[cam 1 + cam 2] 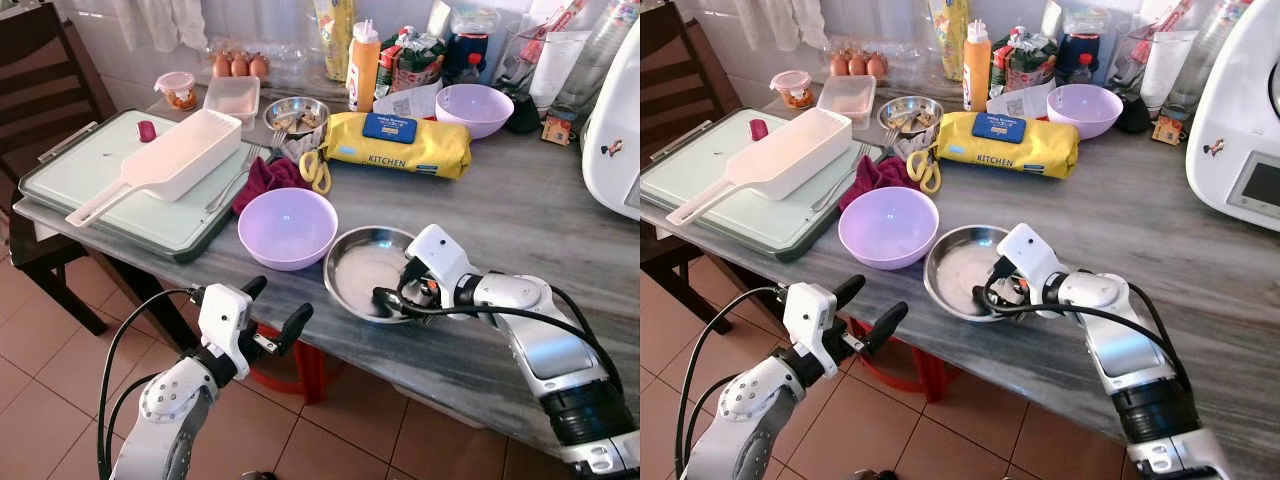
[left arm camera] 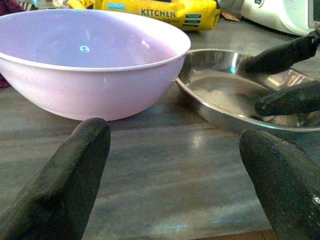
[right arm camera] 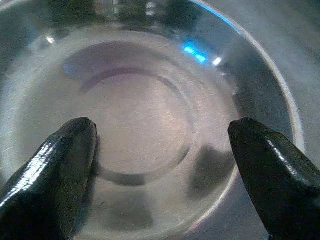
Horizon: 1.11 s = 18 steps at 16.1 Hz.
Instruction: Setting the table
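steel plate (image 1: 362, 268) on grey marble table (image 1: 520, 215), tiled floor (image 1: 60, 370)

i read "kitchen" in dark letters along the front of the yellow wipes pack (image 1: 400, 143) lying on the surface; in my left wrist view the same word shows again on it. the blue label (image 1: 389, 127) on top carries print too small for me to read.
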### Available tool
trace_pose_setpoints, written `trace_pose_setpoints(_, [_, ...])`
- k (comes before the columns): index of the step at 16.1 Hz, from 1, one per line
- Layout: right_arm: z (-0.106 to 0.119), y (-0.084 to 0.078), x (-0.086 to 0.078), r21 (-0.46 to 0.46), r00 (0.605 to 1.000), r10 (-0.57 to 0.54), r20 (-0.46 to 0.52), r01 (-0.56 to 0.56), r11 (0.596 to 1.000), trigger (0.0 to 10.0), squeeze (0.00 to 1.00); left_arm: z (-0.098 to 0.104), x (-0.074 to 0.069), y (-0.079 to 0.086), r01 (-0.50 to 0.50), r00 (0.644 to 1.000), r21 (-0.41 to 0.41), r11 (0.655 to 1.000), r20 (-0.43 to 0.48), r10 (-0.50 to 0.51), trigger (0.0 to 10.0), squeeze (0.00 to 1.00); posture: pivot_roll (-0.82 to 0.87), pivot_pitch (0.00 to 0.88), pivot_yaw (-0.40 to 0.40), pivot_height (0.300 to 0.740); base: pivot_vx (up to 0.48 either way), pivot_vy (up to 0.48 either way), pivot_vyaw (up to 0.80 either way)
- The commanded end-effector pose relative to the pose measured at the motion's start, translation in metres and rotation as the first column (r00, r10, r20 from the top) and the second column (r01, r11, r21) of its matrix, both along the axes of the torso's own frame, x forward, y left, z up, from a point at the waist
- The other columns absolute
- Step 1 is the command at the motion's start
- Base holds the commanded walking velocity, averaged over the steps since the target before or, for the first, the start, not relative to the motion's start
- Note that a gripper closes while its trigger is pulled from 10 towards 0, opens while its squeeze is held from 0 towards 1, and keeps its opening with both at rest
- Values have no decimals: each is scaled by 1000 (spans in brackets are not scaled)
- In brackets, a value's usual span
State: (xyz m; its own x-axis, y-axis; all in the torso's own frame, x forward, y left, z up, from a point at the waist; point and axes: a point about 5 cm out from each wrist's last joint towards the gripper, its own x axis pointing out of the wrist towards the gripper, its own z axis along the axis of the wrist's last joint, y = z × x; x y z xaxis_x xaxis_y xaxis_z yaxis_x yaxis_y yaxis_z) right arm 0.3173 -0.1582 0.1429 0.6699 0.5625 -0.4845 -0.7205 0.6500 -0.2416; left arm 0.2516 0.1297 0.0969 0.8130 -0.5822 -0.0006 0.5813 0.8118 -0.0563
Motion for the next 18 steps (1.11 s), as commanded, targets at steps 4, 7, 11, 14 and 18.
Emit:
trace_pose_setpoints(4, [-2,-5,-12,-10,999,19,-32,-19,1000,10000,0,0,-1,0,-4,1000,11,1000,2,4,10000,0,-22,110,19,740,0,0,0])
trace_pose_setpoints(7, [-2,-8,-14,-17,1000,-19,-13,19,1000,10000,0,-1,-1,0,1,1000,13,1000,0,-1,10000,0,-26,107,28,740,0,0,0])
trace_pose_setpoints(11, [13,-9,-10,77,990,-106,94,99,992,10000,0,0,1,2,2,1000,19,1000,3,-2,10000,0,-28,103,35,740,0,0,0])
trace_pose_setpoints(14, [30,-10,-6,157,968,-179,175,152,976,10000,1000,0,3,1,7,1000,20,1000,3,-7,10000,0,-34,97,41,740,0,0,0])
trace_pose_setpoints(18, [54,-7,-3,226,928,-214,306,148,963,10000,1000,0,4,2,8,1000,21,1000,5,-8,10000,0,-37,89,39,740,0,0,0])
